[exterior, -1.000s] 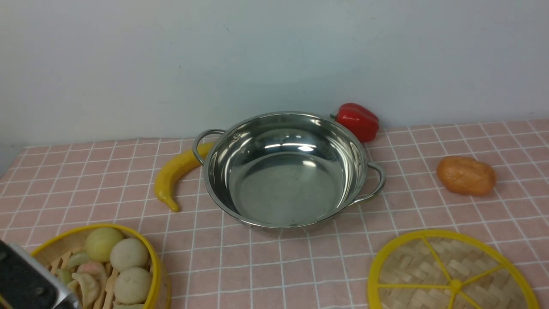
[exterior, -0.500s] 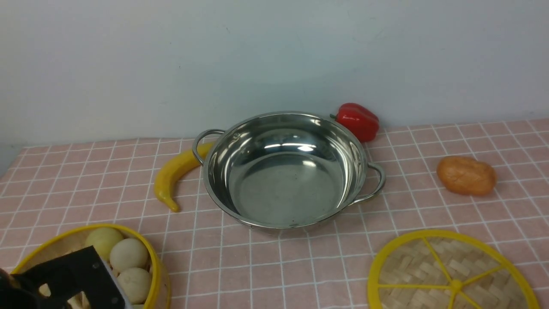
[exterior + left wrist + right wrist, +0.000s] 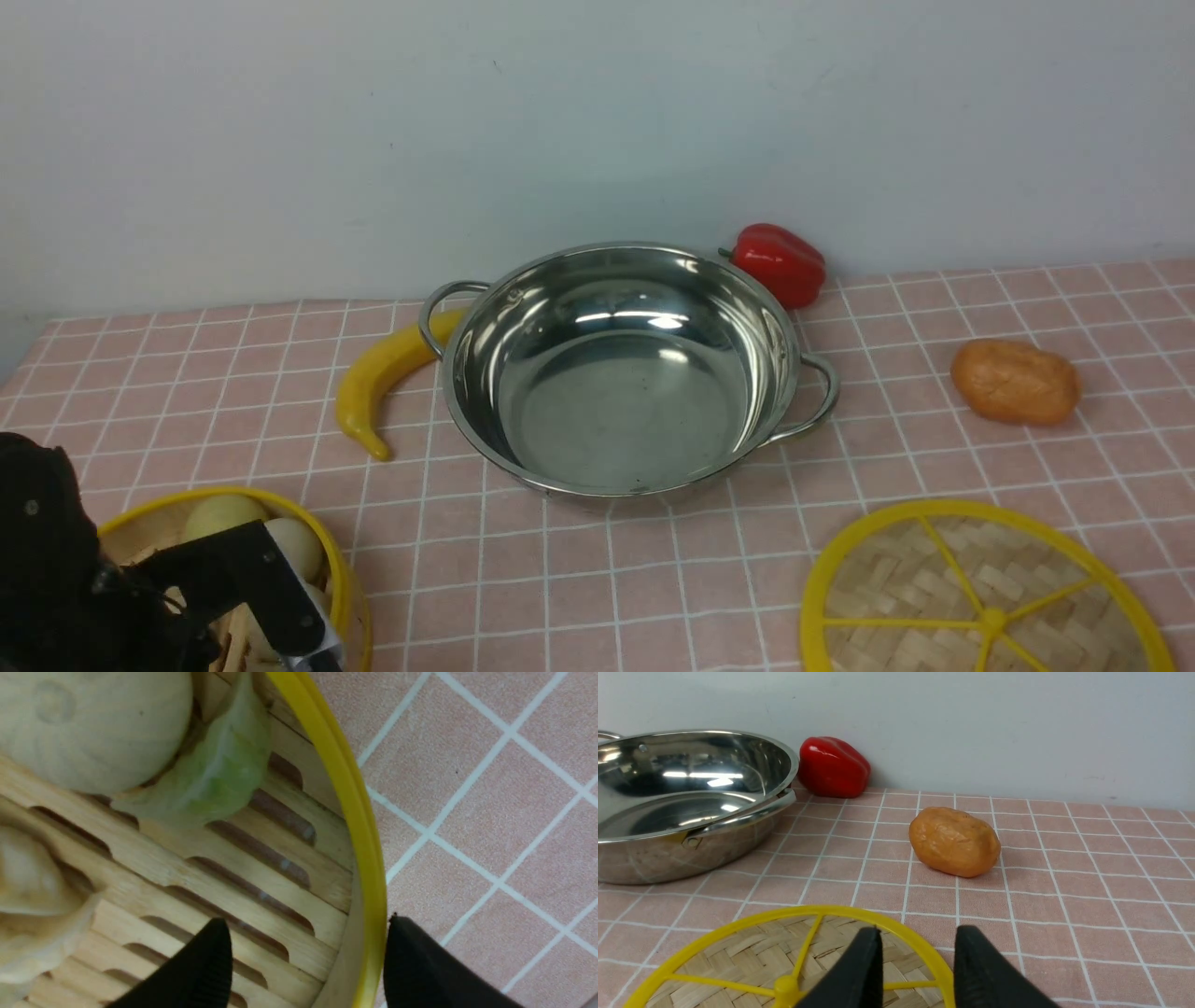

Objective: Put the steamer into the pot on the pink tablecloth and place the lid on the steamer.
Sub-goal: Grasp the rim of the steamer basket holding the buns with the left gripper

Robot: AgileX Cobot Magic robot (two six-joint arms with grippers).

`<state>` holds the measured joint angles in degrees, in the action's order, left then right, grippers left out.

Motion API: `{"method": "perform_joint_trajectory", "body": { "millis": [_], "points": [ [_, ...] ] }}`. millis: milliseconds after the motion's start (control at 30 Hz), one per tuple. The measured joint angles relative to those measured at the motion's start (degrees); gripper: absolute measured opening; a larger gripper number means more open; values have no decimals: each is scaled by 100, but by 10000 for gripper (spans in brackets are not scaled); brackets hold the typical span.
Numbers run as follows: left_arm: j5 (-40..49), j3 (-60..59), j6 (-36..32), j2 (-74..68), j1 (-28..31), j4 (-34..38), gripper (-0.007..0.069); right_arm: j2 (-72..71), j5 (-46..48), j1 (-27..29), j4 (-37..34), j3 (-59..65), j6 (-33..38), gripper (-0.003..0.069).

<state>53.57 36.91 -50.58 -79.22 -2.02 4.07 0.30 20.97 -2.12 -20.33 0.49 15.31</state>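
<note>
Across the middle of the scene spreads the pink tablecloth [image 3: 579,579], its thin white lines crossing into small squares. On it, toward the wall [image 3: 597,131], stands the pot [image 3: 621,411], wide, shiny and empty, with a looped handle on each side. The lid [image 3: 906,579], a woven disc with yellow rim and spokes, lies flat at the near right, apart from the pot. The steamer [image 3: 350,597] sits at the near left on the cloth, outside the pot, with pale buns and dumplings on its slats. The left gripper [image 3: 308,942] is at the steamer's edge, fingers spread wide, one over the slatted inside and the other by the outer side of the yellow rim, so the rim runs between them; whether either finger touches it I cannot tell. The right gripper [image 3: 917,933] is open too, with nothing between its fingers, and in its wrist view the lid shows partly behind one of them. A yellow banana [image 3: 373,383] lies beside the pot's left handle, a red pepper [image 3: 780,266] by its far right rim, and an orange-brown bread-like piece [image 3: 1016,381] farther right.

Compared with a second ago, the left arm reaches farther into the front view, covering more of the steamer; the pot and lid have stayed put.
</note>
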Motion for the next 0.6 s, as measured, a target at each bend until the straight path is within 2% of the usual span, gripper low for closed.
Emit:
{"method": "perform_joint_trajectory", "body": {
  "millis": [400, 533, 600],
  "points": [
    [-12, 0, -59, -730, -5, 151, 395, 0, 0, 0, 0, 0, 0, 242],
    [-12, 0, -59, -760, -11, 151, 277, 0, 0, 0, 0, 0, 0, 242],
    [110, 0, -47, -760, -11, 184, 107, 0, 0, 0, 0, 0, 0, 242]
  ]
}}
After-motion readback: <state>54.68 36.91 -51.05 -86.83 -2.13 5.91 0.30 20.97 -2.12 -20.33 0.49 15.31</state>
